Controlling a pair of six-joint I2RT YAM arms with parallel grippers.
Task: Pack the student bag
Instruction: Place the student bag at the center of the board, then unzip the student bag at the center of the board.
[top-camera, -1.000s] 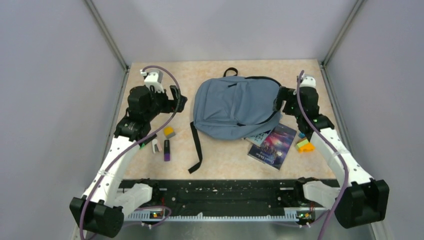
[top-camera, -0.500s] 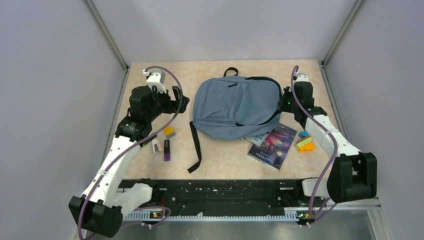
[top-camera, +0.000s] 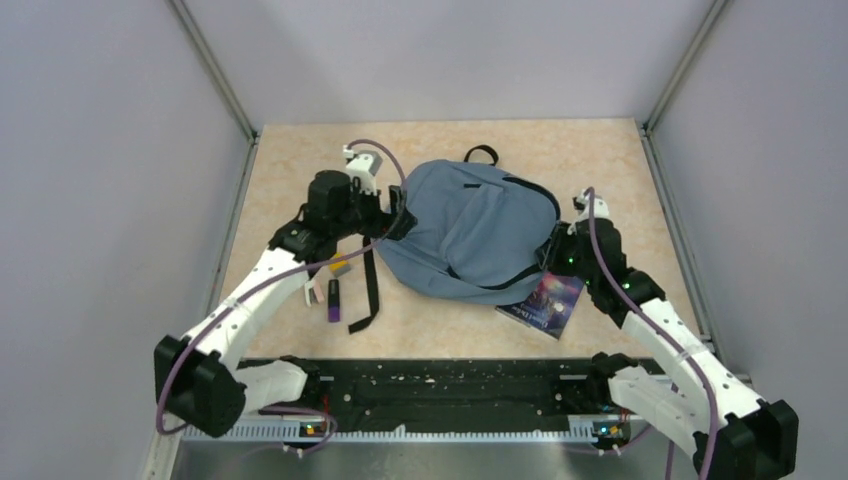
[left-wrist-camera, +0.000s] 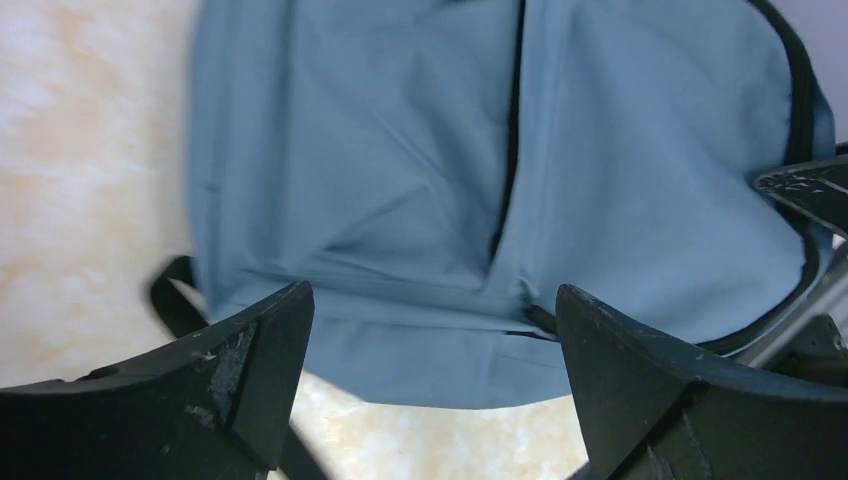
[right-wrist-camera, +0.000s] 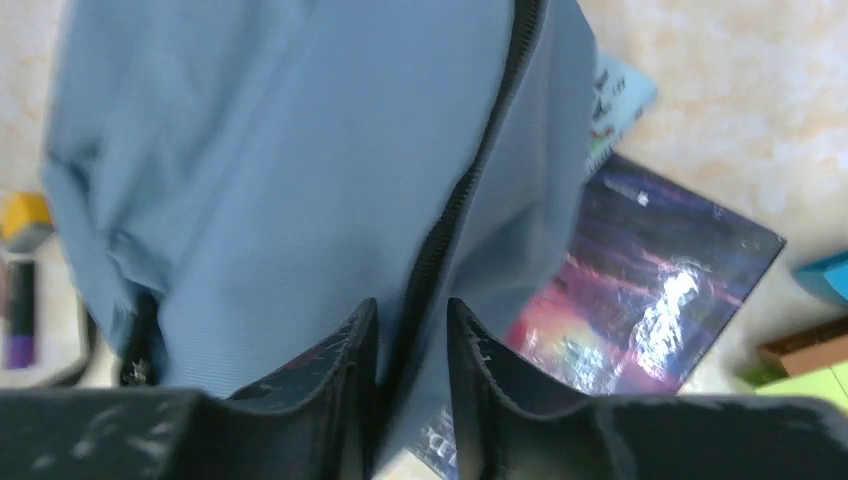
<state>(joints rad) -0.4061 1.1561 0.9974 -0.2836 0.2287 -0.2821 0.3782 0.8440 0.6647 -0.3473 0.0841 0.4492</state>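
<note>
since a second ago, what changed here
The right arm swung in, its jaws pinched the student bag at the zipper and dragged it nearer, further over the book. The left arm moved right to the bag, jaws open. The purple marker stayed.

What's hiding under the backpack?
A dark purple book pokes out from under the backpack, with a pale booklet corner beside it. Their other parts are covered; anything else underneath is hidden.

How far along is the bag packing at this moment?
Done: nothing looks packed; the grey-blue fabric backpack appears zipped shut. In hand: the right gripper pinches the backpack at its black zipper; the left gripper hovers open by the other side. Left: opening it and loading the dark glossy book and purple marker lying outside.
</note>
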